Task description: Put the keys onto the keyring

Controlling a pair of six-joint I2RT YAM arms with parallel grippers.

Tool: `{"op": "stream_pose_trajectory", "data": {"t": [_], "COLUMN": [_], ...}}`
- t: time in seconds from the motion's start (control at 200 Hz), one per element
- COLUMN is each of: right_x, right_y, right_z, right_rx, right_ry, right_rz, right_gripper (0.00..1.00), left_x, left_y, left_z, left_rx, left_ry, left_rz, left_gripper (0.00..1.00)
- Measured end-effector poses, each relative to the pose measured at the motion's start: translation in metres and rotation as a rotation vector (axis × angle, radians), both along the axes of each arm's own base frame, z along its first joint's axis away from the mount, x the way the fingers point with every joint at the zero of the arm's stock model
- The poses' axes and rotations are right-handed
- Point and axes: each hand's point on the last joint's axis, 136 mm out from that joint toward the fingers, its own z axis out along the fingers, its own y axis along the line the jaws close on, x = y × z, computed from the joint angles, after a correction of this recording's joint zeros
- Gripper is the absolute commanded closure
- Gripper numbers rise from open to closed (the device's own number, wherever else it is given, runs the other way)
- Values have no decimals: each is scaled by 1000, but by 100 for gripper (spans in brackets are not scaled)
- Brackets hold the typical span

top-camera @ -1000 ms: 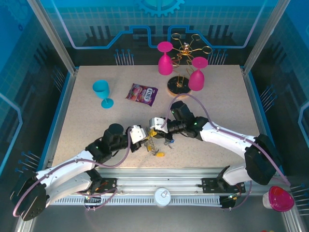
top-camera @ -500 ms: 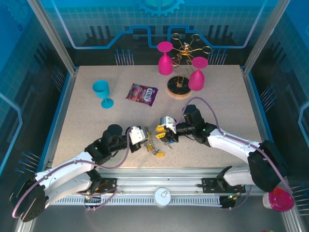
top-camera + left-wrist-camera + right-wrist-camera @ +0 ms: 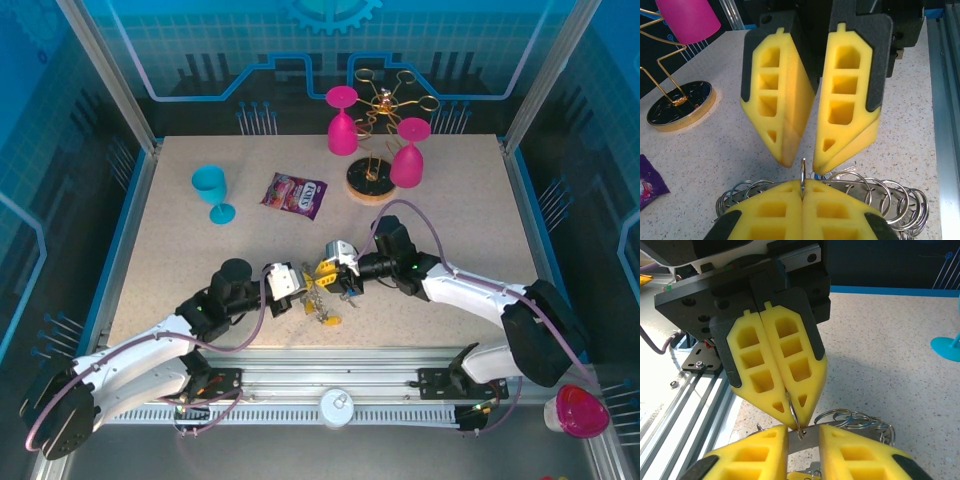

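Low over the near middle of the table, my left gripper [image 3: 303, 290] and right gripper [image 3: 323, 272] meet tip to tip. The left gripper [image 3: 802, 189] is shut on a small silver split ring [image 3: 802, 172] that stands upright on edge. This ring hooks onto the grey band of the keyring [image 3: 880, 189], which carries several wire loops. The right gripper [image 3: 803, 434] is open, with the keyring's band [image 3: 807, 441] crossing its gap. In the left wrist view its fingertips [image 3: 827, 157] stand apart on either side of the split ring. The keys [image 3: 325, 312] and their tags hang bunched beneath both grippers.
A teal goblet [image 3: 211, 190] stands at the back left and a snack packet [image 3: 295, 193] lies mid-table. Two pink goblets [image 3: 342, 120] [image 3: 409, 150] flank the gold wire rack [image 3: 380, 105] on its wooden base [image 3: 366, 180]. The aluminium rail [image 3: 685, 405] runs along the near edge.
The right gripper drew back to the right, opened, then returned a little towards the left gripper. The left gripper held its place and its grip.
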Motion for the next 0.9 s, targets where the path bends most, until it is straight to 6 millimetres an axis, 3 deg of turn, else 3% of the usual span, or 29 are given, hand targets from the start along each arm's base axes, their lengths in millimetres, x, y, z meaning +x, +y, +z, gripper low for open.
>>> {"op": "stream_pose_trajectory", "data": {"t": [0.14, 0.2, 0.33, 0.52, 0.65, 0.811, 0.901], "right_x": [-1, 0, 0, -3, -2, -2, -5], "right_y": [3, 3, 3, 5, 5, 5, 4], "right_z": [3, 4, 4, 4, 4, 1, -1], "right_rx": [6, 7, -4, -66, -128, -197, -211], "right_ry": [-4, -4, -12, -25, -41, -67, -67], "right_rz": [14, 14, 18, 35, 35, 39, 47], "right_gripper": [100, 100, 100, 100, 100, 100, 100], "left_x": [-1, -1, 0, 0, 2, 1, 1], "left_y": [-1, -1, -1, -1, -2, -2, -2], "left_z": [1, 2, 1, 0, -2, -6, -8], "left_rx": [-11, -14, -13, -2, 16, 41, 55], "left_ry": [9, 9, 9, 21, 38, 53, 54], "left_rz": [-2, -1, 0, 0, 0, -4, -10], "left_gripper": [100, 100, 88, 85, 86, 100, 100]}}
